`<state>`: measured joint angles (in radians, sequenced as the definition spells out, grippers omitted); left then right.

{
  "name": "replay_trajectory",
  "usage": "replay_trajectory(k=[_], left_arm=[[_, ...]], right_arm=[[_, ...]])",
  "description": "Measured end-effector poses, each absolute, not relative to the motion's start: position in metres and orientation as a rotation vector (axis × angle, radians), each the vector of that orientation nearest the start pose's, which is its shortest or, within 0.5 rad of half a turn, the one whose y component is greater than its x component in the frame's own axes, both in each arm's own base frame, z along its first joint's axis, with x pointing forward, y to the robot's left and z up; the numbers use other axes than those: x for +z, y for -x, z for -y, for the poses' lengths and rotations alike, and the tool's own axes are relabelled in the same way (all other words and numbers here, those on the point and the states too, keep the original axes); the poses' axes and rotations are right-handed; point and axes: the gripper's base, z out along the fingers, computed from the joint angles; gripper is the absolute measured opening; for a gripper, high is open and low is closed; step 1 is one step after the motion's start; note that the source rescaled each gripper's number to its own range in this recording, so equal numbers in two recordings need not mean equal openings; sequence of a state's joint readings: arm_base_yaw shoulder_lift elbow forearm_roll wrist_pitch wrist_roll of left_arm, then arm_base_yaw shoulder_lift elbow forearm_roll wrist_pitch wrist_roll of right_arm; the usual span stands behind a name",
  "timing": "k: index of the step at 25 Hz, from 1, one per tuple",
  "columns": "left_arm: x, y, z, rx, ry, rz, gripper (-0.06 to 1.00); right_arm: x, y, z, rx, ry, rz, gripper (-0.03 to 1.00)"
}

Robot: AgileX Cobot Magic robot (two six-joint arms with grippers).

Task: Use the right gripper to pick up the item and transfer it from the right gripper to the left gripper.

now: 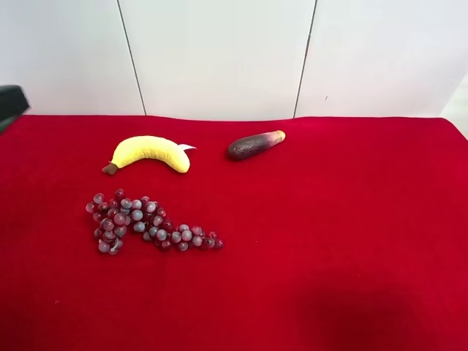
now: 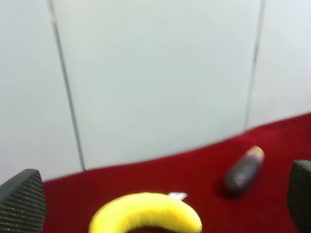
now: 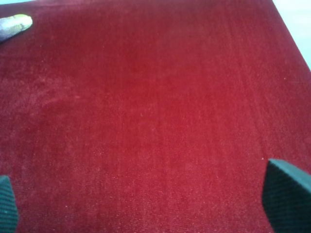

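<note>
The bunch of purple-red and greyish grapes (image 1: 142,221) lies on the red cloth (image 1: 329,219) at the exterior high view's left, tapering toward the middle. No gripper touches it. My right gripper (image 3: 146,199) is open and empty over bare red cloth; only its two black fingertips (image 3: 286,196) show, far apart. My left gripper (image 2: 160,204) is open and empty, with its fingertips (image 2: 22,201) at the frame's edges, looking at the banana and the wall. The grapes show in neither wrist view. A dark bit of an arm (image 1: 11,104) shows at the exterior high view's left edge.
A yellow plush banana (image 1: 148,152) lies behind the grapes and shows in the left wrist view (image 2: 146,218). A dark eggplant-like piece (image 1: 254,145) lies near the cloth's back middle, in the left wrist view (image 2: 243,171) and right wrist view (image 3: 14,25) too. A white panelled wall (image 1: 219,51) stands behind.
</note>
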<state>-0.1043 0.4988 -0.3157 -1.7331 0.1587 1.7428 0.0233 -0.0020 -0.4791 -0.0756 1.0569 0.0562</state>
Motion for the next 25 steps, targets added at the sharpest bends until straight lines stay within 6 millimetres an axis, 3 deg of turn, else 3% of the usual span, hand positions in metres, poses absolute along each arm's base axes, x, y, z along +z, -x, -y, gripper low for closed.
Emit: replay_trajectory(k=[15, 25], left_arm=[[0.288, -0.101, 0.021, -0.192, -0.174, -1.579, 1.00], [0.278, -0.082, 0.013, -0.210, -0.013, -1.763, 1.00]], right_arm=[[0.272, 0.003, 0.006, -0.041, -0.036, -2.057, 1.00], [0.272, 0.003, 0.006, -0.041, -0.036, -2.057, 1.00]])
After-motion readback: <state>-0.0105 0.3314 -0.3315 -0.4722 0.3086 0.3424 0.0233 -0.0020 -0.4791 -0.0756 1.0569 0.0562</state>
